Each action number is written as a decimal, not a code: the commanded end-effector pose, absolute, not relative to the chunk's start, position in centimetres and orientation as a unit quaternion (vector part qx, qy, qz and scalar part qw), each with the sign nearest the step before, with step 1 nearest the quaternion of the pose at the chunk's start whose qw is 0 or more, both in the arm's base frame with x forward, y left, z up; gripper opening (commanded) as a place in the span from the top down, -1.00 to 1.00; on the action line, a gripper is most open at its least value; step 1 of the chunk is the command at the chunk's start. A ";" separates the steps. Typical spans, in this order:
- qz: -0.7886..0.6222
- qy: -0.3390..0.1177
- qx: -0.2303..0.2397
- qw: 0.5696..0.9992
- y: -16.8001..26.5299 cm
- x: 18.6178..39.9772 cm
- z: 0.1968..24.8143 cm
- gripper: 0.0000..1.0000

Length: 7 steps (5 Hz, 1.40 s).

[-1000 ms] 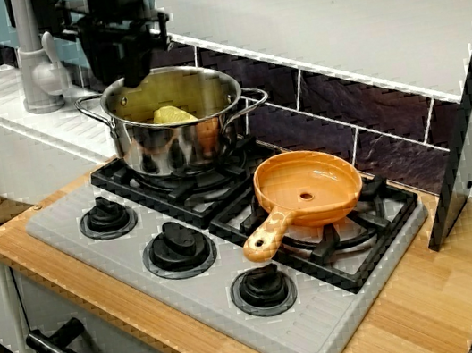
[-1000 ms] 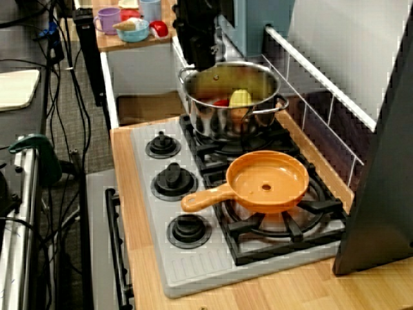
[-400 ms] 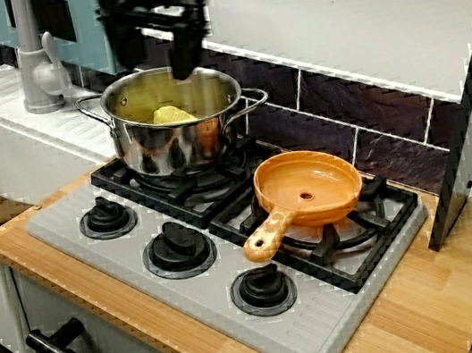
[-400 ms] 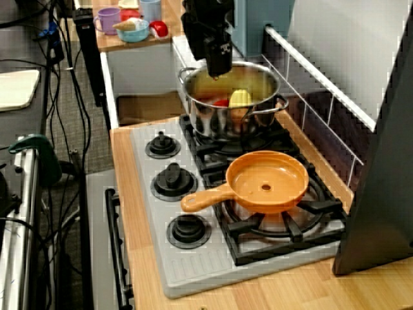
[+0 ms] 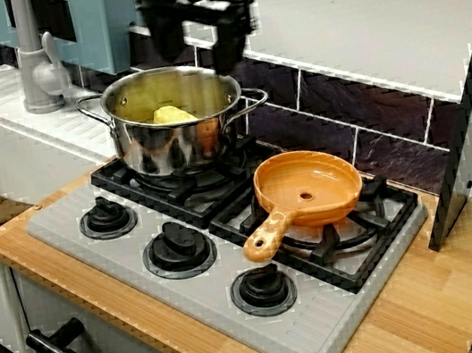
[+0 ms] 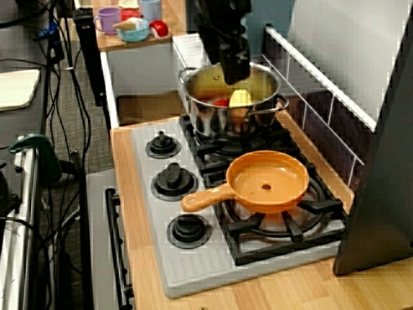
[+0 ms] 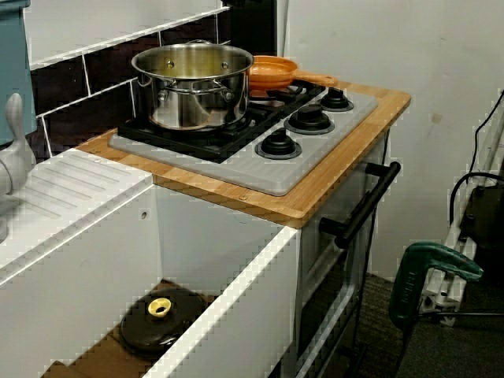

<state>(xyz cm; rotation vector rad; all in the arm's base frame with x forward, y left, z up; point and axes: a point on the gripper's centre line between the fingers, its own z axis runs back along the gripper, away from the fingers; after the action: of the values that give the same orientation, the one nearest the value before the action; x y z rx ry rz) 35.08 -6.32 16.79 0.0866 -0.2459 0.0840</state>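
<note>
In the view from the front, my black gripper [image 5: 210, 49] hangs above the back right rim of a steel pot [image 5: 176, 146] on the stove's rear left burner. White wall shows between the fingers, so it looks open, with nothing in it. The view from the stove's end shows the gripper [image 6: 235, 68] over the pot [image 6: 222, 123], just above a yellow piece [image 6: 240, 98] and a red piece [image 6: 221, 102] lying inside. An orange pan [image 5: 310, 187] rests on the right burner, handle toward the knobs. From the sink side, only the pot [image 7: 193, 94] and pan [image 7: 272, 71] show.
Three black knobs [image 5: 178, 245] line the grey stove's front. A faucet [image 5: 38, 74] and sink stand to the left, with a black lid [image 7: 161, 319] down in the basin. A dark panel [image 5: 465, 111] leans at the right end. Cups sit on a far shelf [image 6: 132, 26].
The gripper has travelled to the right, from above the pot's left rim, across its opening, to its back right rim. Pot, pan and food stayed put.
</note>
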 end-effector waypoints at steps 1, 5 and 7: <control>0.034 -0.142 0.046 0.988 -9.7 33.9 17.3 -1.00; 0.002 -0.112 0.034 0.993 -12.9 30.4 15.7 -1.00; 0.004 -0.110 0.027 0.994 -13.4 29.0 14.5 -1.00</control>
<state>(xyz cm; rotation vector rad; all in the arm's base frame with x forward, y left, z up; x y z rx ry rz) 29.59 -13.10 12.52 0.0835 -0.1671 -0.0062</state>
